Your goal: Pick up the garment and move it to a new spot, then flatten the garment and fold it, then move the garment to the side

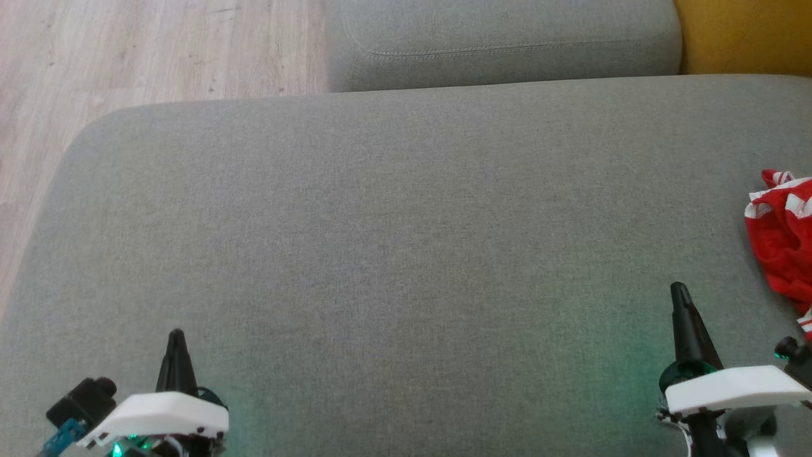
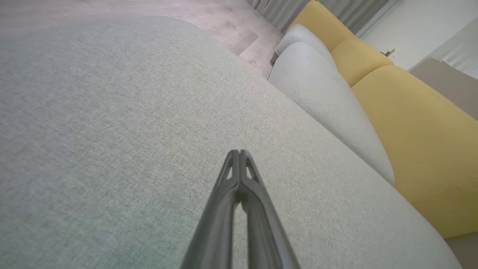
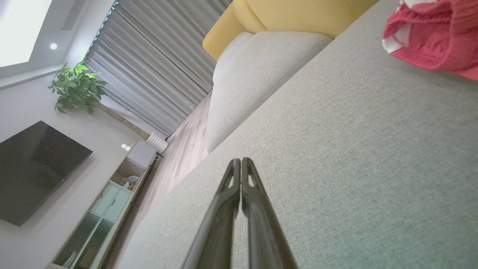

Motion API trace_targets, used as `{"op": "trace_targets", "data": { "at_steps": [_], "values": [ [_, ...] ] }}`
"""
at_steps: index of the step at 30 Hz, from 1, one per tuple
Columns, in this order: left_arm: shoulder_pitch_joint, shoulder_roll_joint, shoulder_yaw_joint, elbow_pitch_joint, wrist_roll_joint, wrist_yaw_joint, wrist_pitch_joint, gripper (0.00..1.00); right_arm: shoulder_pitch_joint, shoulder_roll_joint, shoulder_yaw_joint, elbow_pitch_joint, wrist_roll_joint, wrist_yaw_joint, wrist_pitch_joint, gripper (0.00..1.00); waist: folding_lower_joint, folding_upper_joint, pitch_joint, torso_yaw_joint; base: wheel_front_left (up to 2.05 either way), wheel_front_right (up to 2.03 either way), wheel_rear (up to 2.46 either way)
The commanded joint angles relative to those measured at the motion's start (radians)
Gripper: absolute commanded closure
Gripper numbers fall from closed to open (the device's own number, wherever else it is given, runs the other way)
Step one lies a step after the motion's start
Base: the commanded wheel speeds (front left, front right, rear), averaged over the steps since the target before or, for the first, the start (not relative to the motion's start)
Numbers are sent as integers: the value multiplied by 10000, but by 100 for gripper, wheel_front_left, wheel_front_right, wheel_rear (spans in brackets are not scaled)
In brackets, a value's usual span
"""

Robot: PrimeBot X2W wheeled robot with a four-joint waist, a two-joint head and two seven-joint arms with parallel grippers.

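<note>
Big grey seat cushion (image 1: pixel 380 222), centre bare. Red-and-white garment (image 1: pixel 783 238) crumpled at 3 o'clock, cut off by the frame edge. Right gripper (image 1: pixel 680 293) at 5, left gripper (image 1: pixel 176 335) at 7, both pressed together and empty. Risk: reaching in with fingers unopened likely shoves the cloth away.

Broad grey seat cushion (image 1: pixel 380 254) centre. Smaller grey cushion (image 1: pixel 507 44) at 12 o'clock, touching it. Yellow upholstery (image 1: pixel 742 35) at 1 o'clock. Wood floor (image 1: pixel 127 51) at 10 o'clock. Right wrist view: curtains (image 3: pixel 149 56), plant (image 3: pixel 76 87), dark TV (image 3: pixel 33 172), cabinet (image 3: pixel 112 209).
</note>
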Motion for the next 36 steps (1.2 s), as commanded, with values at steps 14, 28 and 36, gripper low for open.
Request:
{"op": "trace_targets", "data": {
  "at_steps": [14, 28, 36],
  "values": [
    [-599, -145, 704, -386, -1566, -443, 378, 100, -762, -258, -61, 46, 1799, -4, 102, 100, 0, 0, -57, 3, 0, 0, 0],
    [-700, -361, 1135, -427, -2997, -806, 715, 100, -1039, -273, -159, 379, 3399, -5, 199, 100, 0, 0, -114, 5, 0, 0, 0],
    [-758, -484, 1382, -451, -3815, -1013, 907, 100, -1198, -278, -221, 569, 4309, -5, 259, 100, 0, 0, -146, 7, 0, 0, 0]
  ]
}}
